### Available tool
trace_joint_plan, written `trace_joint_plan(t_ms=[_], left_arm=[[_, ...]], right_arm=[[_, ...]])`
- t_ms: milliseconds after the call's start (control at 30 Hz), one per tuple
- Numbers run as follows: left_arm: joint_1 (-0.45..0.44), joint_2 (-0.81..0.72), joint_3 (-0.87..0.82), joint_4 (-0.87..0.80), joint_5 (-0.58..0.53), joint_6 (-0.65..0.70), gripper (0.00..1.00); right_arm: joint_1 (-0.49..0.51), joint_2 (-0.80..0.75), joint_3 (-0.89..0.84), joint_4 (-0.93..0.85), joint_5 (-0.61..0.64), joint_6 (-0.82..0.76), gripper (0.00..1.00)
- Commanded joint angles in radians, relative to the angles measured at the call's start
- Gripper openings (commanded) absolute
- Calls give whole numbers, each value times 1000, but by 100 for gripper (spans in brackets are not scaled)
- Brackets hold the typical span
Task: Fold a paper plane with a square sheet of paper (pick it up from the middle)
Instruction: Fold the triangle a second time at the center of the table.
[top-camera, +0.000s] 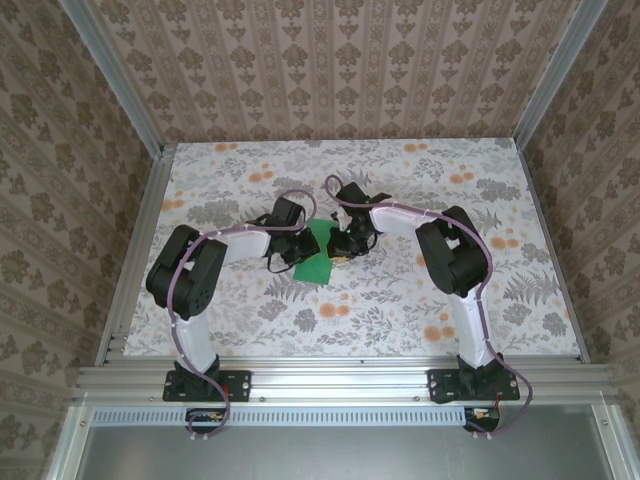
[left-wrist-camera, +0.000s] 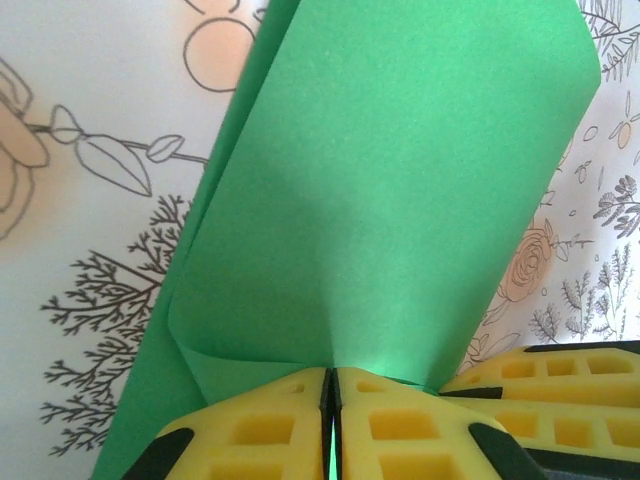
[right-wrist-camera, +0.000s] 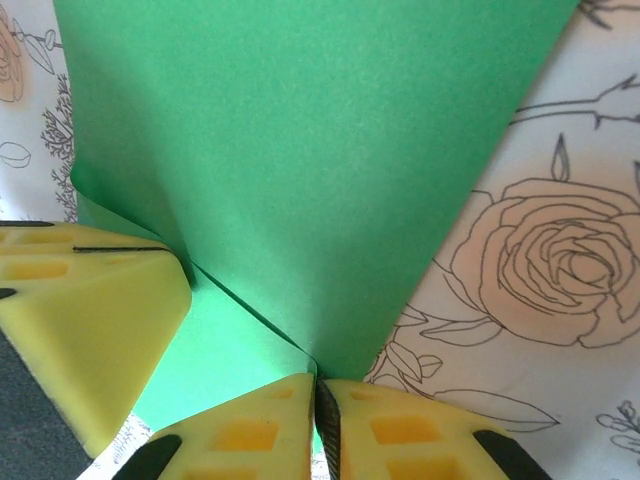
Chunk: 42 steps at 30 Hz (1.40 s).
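The square sheet of paper (top-camera: 318, 262) is bright green and lies mid-table between the two arms, partly folded over on itself. In the left wrist view its upper flap (left-wrist-camera: 400, 190) curls over a lower layer (left-wrist-camera: 150, 420), and my left gripper (left-wrist-camera: 332, 378) is shut on the fold's near edge. In the right wrist view my right gripper (right-wrist-camera: 320, 385) is slightly open at a corner of the folded flap (right-wrist-camera: 300, 170), with green showing between its yellow pads. In the top view the left gripper (top-camera: 303, 250) and right gripper (top-camera: 340, 250) face each other across the sheet, almost touching.
The floral tabletop (top-camera: 400, 300) spreads around the sheet, fenced by an aluminium frame (top-camera: 330, 375) and patterned walls. The right gripper's yellow fingers (left-wrist-camera: 560, 400) sit close beside the left gripper. A left gripper finger (right-wrist-camera: 80, 320) crowds the right wrist view.
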Motion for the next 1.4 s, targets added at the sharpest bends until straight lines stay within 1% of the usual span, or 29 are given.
trace_joint_plan(t_ms=[0,100,200,267,400,467,733,800,900,1100,1367], left_arm=[[9,44,5,-105,-66,-24,11],[9,57,-4,-119,-69,-41,10],[9,62,-15,-118,-69,-57,9],[9,60,-20,-118,-69,-63,8],[9,51,-30,-115,-75,-67,8],[9,48,-36,-110,-74,-68,8],[11,54,-44,-95,-59,-68,8],[12,56,-47,-92,-56,-68,7],[12,56,-46,-90,-54,-71,7],[14,56,-50,-82,-48,-77,7],[26,42,-45,-75,-32,-64,8]], right_arm=[[3,101,-51,-75,133,9,19],[0,31,-18,-51,102,34,26],[-9,-58,-20,5,74,71,29],[-11,-113,-43,51,73,79,30],[-9,-193,-119,85,128,83,29],[-2,-214,-159,114,115,82,28],[72,-169,-180,164,12,105,16],[76,-155,-196,202,-43,123,14],[85,-138,-205,218,-89,128,12],[91,-117,-245,207,-116,128,11],[90,-95,-302,133,-100,78,11]])
